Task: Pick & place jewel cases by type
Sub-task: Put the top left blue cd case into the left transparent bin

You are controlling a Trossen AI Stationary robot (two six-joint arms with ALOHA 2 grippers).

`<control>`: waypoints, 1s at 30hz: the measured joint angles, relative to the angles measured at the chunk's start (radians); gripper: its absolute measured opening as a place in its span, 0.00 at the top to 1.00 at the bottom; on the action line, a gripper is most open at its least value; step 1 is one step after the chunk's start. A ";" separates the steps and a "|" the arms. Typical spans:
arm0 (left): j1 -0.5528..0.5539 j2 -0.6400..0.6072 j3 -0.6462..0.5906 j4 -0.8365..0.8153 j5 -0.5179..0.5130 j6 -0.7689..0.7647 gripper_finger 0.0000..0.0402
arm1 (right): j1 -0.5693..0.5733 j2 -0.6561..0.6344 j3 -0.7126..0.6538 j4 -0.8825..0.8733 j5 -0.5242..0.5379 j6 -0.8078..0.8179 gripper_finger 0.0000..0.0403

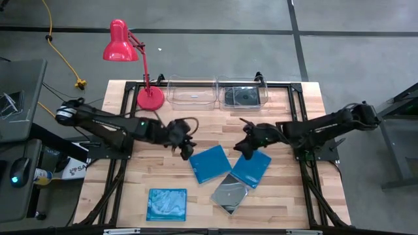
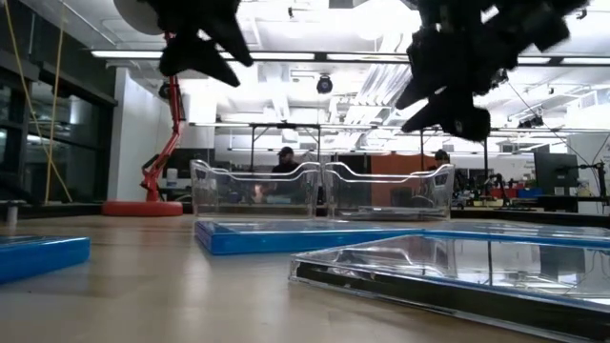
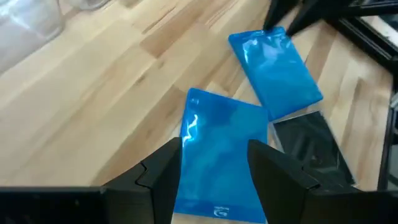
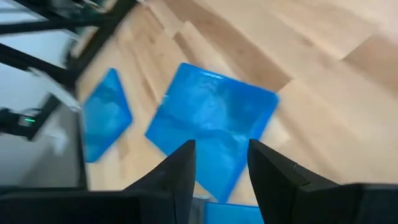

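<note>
Grey case (image 2: pixel 457 272) nearest, blue cases (image 1: pixel 210 163) mid-table

Light wood worktop (image 1: pixel 130 170) carrying cases, bins and a lamp

Two blue jewel cases lie near the middle, one (image 1: pixel 210 164) just left of the other (image 1: pixel 252 168), whose lower edge overlaps a dark smoky case (image 1: pixel 230 193). A third blue case (image 1: pixel 166 204) sits apart toward the front-left corner. Along the back edge stand two clear bins side by side; the left bin (image 1: pixel 192 92) looks bare, the right bin (image 1: pixel 242 93) holds dark cases. A red lamp's base (image 1: pixel 150 98) rests beside the left bin.
</note>
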 joint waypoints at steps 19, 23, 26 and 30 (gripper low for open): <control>-0.305 0.041 -0.257 0.127 -0.139 -0.702 0.55 | -0.057 0.000 0.275 -0.602 0.053 -0.081 0.68; -0.321 0.041 -0.390 0.419 -0.159 -0.798 0.55 | -0.055 0.000 0.275 -0.604 0.046 -0.081 0.68; -0.320 0.062 -0.441 0.544 -0.156 -0.835 0.55 | -0.054 0.000 0.275 -0.600 0.041 -0.082 0.68; -0.320 0.077 -0.448 0.525 -0.141 -0.929 0.55 | -0.055 0.009 0.275 -0.575 0.040 -0.088 0.68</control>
